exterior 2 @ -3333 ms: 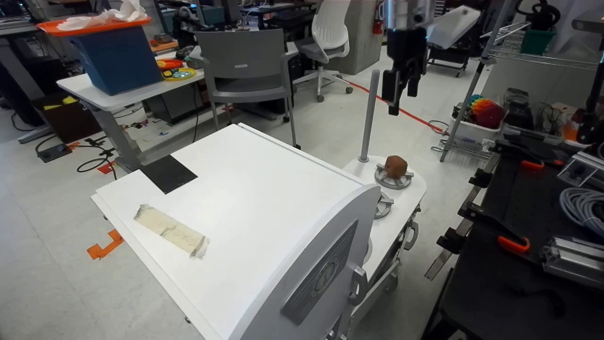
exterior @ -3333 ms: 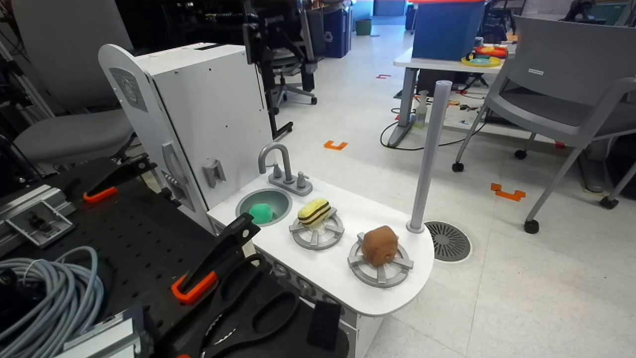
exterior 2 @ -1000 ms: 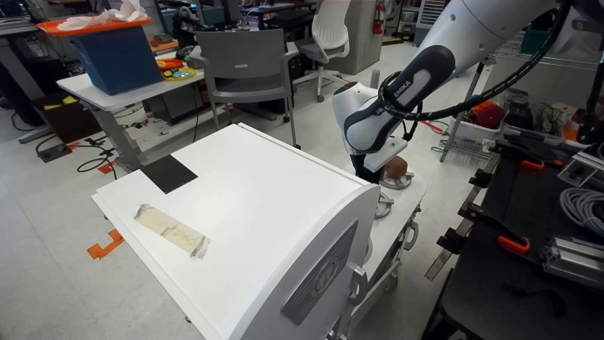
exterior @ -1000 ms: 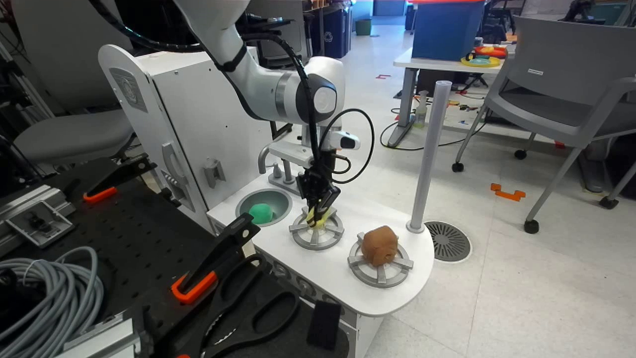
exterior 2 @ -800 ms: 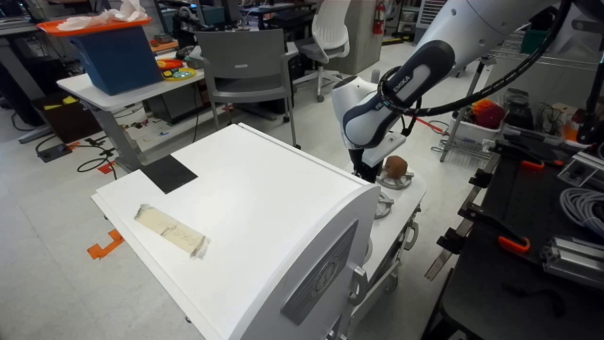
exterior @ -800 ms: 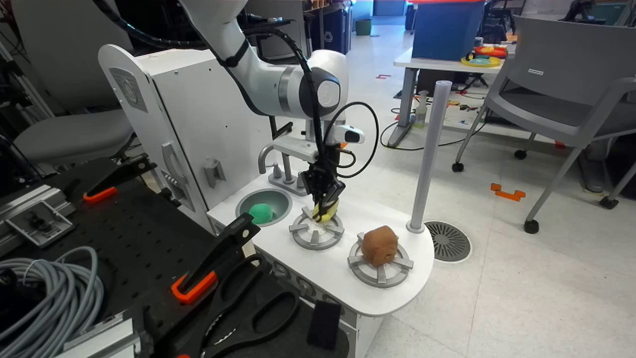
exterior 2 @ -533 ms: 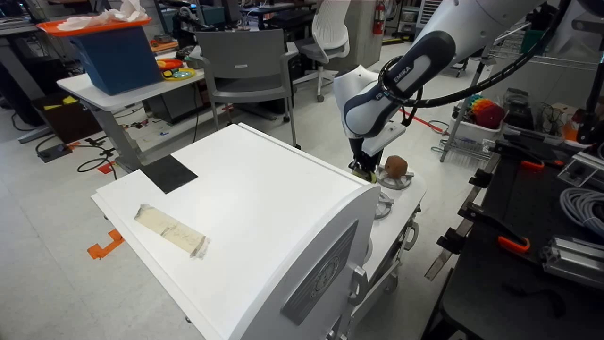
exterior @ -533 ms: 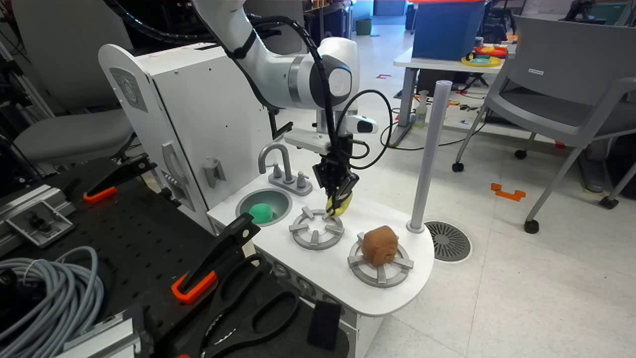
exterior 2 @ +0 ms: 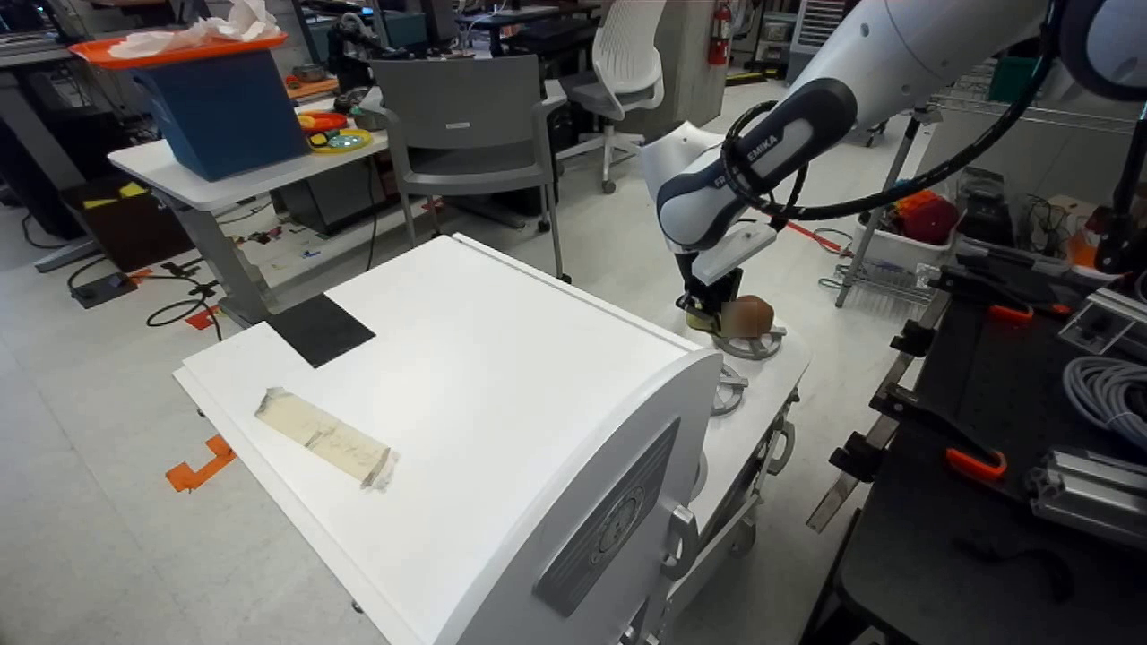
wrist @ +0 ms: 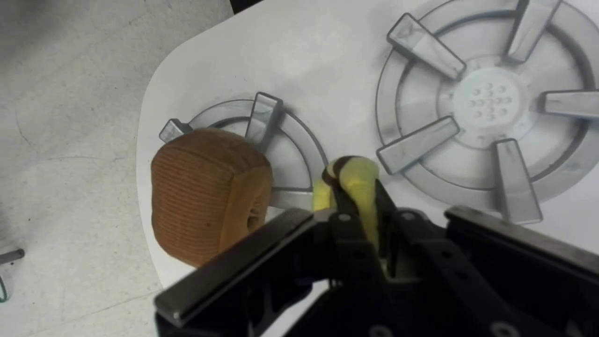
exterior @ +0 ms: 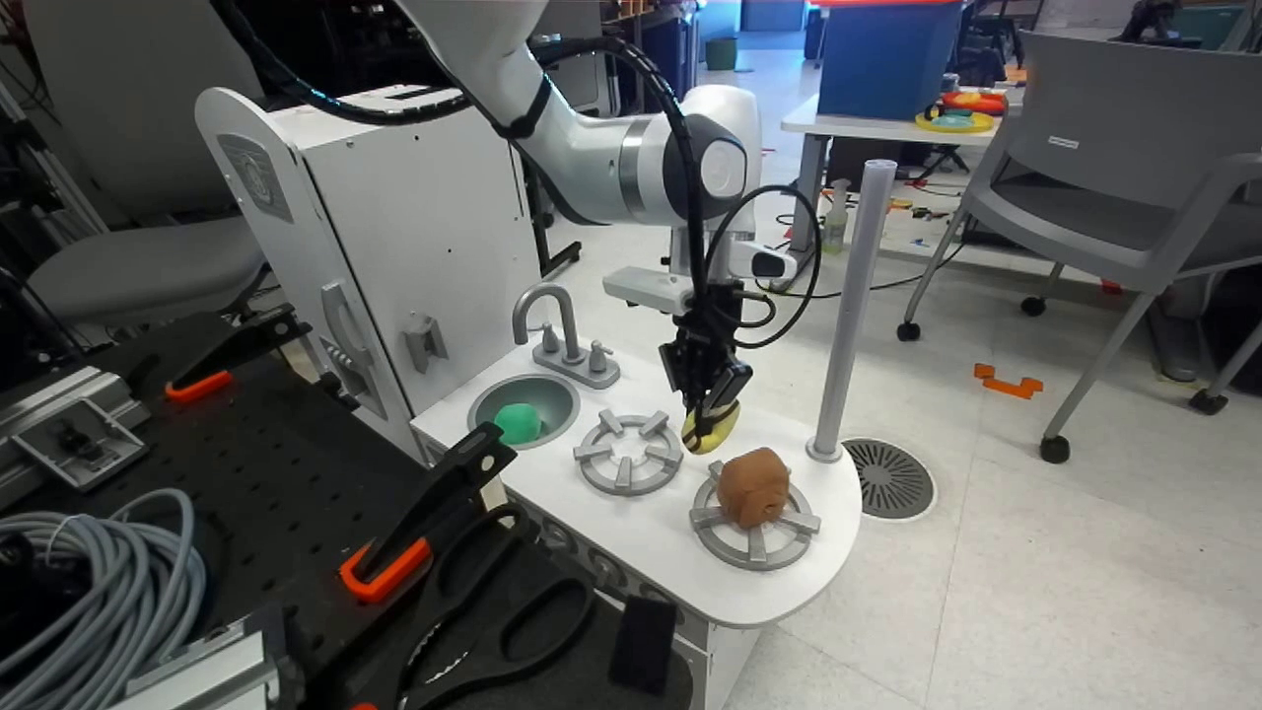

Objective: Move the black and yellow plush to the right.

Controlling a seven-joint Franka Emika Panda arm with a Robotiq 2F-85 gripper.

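Wrist view: the black and yellow plush (wrist: 359, 180) sits right at the tips of the gripper (wrist: 365, 201), pinched between fingers (wrist: 346, 203) drawn close together, its far end poking out past them and some yellow bulging beside the outer face of one finger. So the gripper is narrow and, as I judge it, holding that plush firmly enough to carry. Its long axis is hard to read here because the fingers cover much of it; in an exterior view it hangs tilted below the gripper, lower end to the left, higher end to the right. It looks lifted off the surface (exterior: 651, 532), though no clear gap shows.

The coming move turns on the brown plush (wrist: 210, 196), which rests on a burner (exterior: 756, 544) just left of the held plush in the wrist view, apart from it; in an exterior view it shows below and to the right. The second burner (wrist: 489, 98) lies on the opposite side. If right means toward the upright post (exterior: 852, 308), which the pictures cannot settle, the carry would likely pass close by the brown plush, and a low path could nudge it. Grasp made, setting down not yet done: about midway, I would say
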